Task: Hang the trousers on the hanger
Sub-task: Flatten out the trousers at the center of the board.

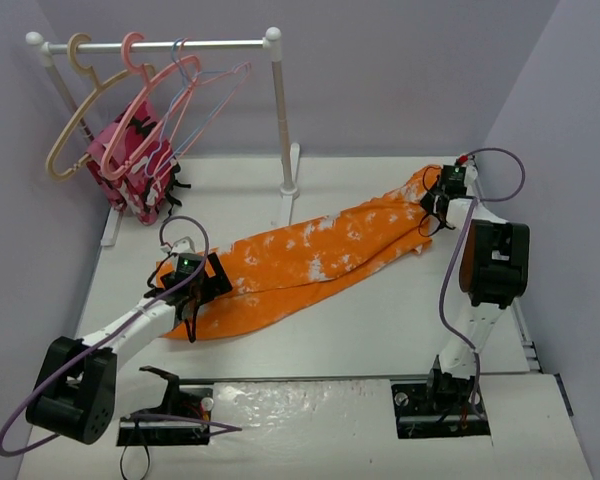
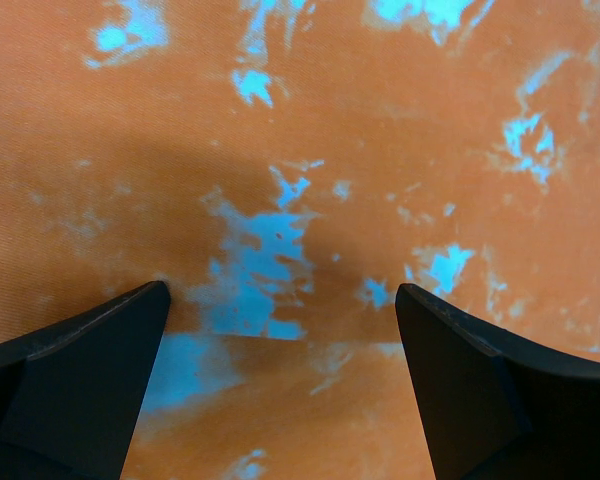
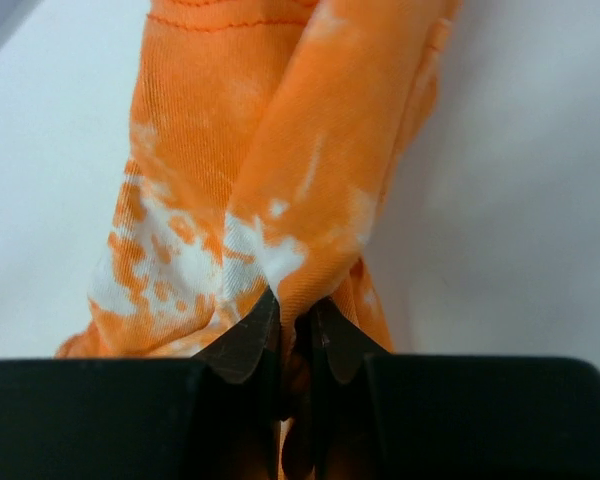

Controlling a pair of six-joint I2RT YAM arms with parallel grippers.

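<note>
Right pincer (image 3: 296,318) grips the trousers (image 1: 320,255) at two o'clock, left pincer (image 2: 280,292) gapes over their eight o'clock end: grasping step, I reckon, so next it must pinch and lift toward the hanger (image 1: 125,118).

The white counter (image 1: 380,330) carries the orange trousers (image 1: 310,260) with white blotches, spread flat in a long diagonal band from near left toward far right, one leg partly overlapping the other. At the far left stands a white clothes rack (image 1: 278,110), its two narrow feet resting on the counter. The left base plate (image 1: 165,428) and right base plate (image 1: 442,412) sit at the near edge.
</note>
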